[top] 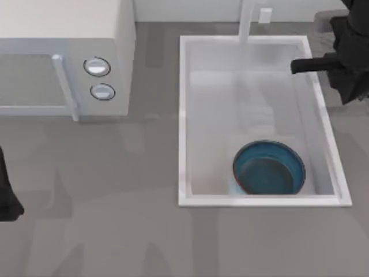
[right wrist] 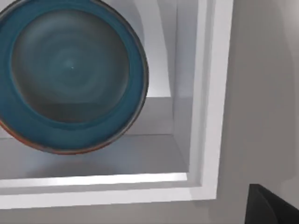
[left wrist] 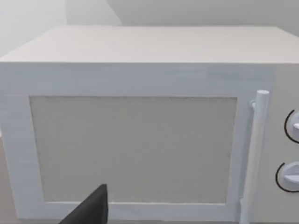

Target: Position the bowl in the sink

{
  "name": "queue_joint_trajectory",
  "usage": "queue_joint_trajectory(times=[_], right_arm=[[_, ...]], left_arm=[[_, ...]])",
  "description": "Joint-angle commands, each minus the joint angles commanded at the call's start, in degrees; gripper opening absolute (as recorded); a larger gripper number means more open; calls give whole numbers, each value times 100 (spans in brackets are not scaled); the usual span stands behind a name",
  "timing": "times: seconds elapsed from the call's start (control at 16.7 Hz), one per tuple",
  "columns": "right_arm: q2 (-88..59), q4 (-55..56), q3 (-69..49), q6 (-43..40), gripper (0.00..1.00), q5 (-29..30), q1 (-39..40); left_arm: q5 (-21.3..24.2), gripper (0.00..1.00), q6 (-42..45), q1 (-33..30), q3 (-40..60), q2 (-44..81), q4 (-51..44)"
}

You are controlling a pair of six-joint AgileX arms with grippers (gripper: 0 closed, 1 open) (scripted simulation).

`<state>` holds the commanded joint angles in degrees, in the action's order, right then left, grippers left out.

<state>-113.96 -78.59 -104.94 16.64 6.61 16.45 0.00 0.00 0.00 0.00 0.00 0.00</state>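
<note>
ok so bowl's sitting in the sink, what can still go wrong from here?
1. The bowl rests at the near end of the sink, close to the front wall; a nudge could tip it against that wall.
2. The right gripper hangs over the sink's far right rim, beside the faucet; a careless retreat might clip either.
3. The left arm is parked at the table's left edge, facing the microwave; it probably poses little risk if kept idle.

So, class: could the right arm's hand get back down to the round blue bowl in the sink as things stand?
Probably yes. The round blue bowl sits open-side up inside the white rectangular sink, nothing over it, and the right hand is above the sink's far end.
</note>
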Motion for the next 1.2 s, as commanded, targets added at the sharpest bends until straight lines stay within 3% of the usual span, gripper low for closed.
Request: queue_joint_trajectory(times=[0.54,0.84,1.2], right_arm=[[-44,182,74,-21,0,176,-223],[-183,1335,629,-95,0,1007,-1342],[-154,3680,1648,-246,0,2385,-2927]], left_arm=[[0,100,0,0,0,0,0],[0,100,0,0,0,0,0],[0,100,0,0,0,0,0]])
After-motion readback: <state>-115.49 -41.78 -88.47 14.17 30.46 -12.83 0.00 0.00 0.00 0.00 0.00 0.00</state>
